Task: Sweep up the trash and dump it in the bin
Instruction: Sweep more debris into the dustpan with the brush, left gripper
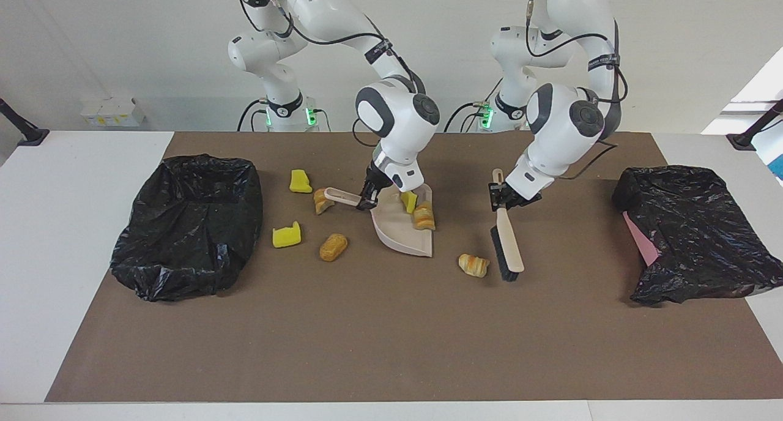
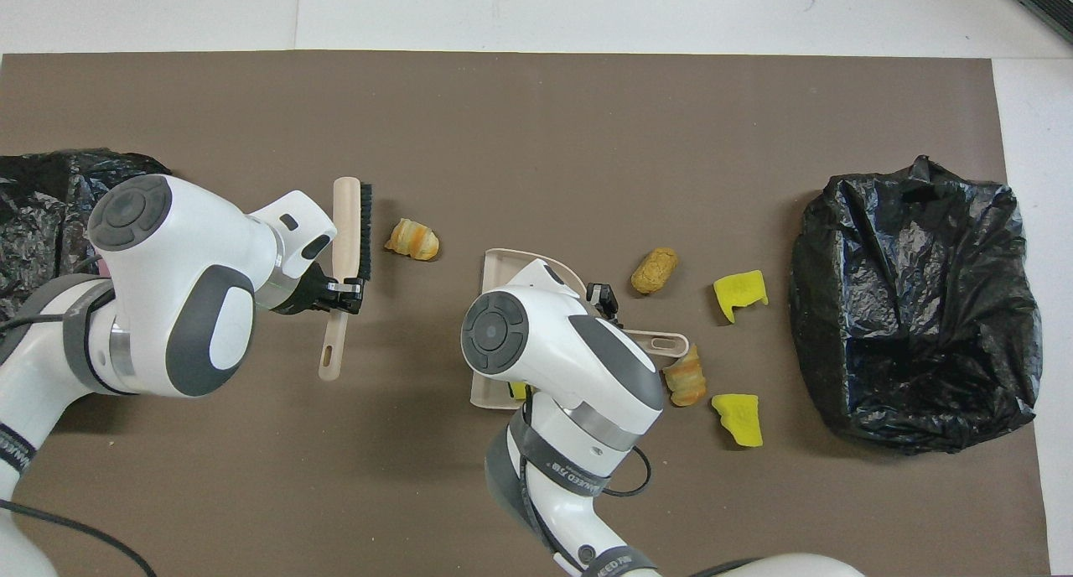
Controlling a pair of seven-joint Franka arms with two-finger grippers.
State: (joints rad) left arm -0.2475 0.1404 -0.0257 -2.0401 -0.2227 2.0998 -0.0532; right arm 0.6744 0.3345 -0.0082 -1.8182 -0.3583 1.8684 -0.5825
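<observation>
In pan: we count two trash pieces [image 1: 418,212] in dustpan [image 1: 400,231].
Loose: five on mat.
Bins: nothing dumped, we judge.
Right gripper [image 1: 369,197]: clamped on dustpan handle.
Left gripper [image 1: 503,197]: clamped on brush [image 1: 508,243].

Showing a flat matte brown mat [image 1: 391,335] over a plain white tabletop [image 1: 55,256]. Gleaming glossy black on the crinkled plastic bin liner [image 1: 189,225] toward the right arm's edge, and likewise on the second crinkled black liner [image 1: 697,231] toward the left arm's edge, with a pink patch [image 1: 639,240] peeking out beneath. Glowing bright yellow on three sponge chunks [image 1: 287,235] [image 1: 300,182] [image 1: 408,201]. Banding tan with orange-brown on the pastry-like lumps [image 1: 474,265] [image 1: 423,216] [image 1: 322,201]; plainer golden brown on the oval lump [image 1: 333,247]. Showing pale beige on the plastic dustpan [image 1: 404,231] and the brush's long back [image 1: 508,237], black on its bristles [image 1: 500,256].
</observation>
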